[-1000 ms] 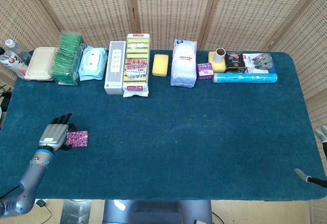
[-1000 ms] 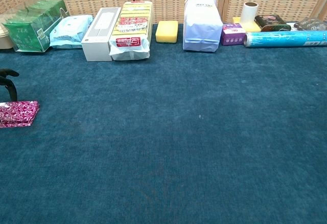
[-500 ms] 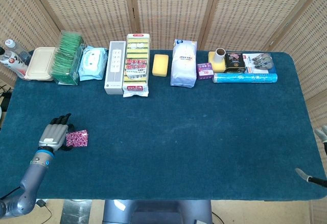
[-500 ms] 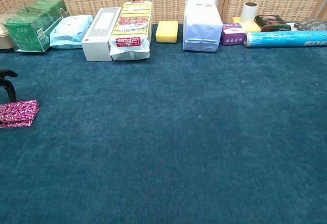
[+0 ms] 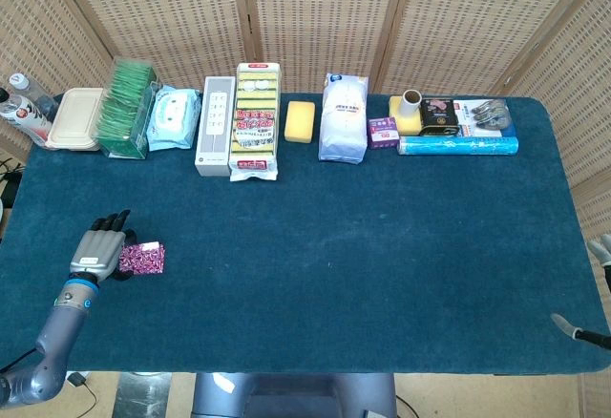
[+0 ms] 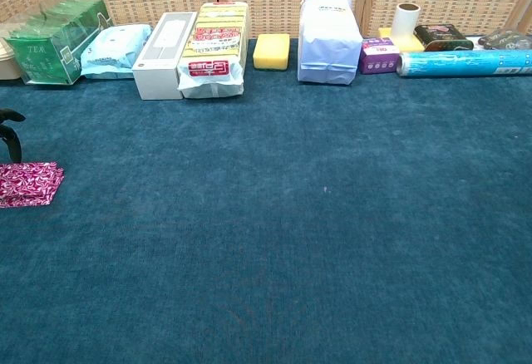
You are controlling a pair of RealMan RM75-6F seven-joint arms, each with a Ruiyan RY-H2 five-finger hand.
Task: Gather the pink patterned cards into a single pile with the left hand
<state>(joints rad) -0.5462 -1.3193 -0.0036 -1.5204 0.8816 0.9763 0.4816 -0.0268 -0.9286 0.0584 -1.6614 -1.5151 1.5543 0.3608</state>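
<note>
Wicker screens are backing a blue-carpeted table [image 5: 382,246] in the head view, where the left hand [image 5: 100,248] is lying at lower left, thumb side against the left edge of the pink patterned cards [image 5: 143,259]. At the right edge the right hand [image 5: 600,248] is barely peeking in, its state unclear. Chest view is showing the cards [image 6: 29,184] at the left edge, a dark fingertip [image 6: 10,123] hovering just above.
</note>
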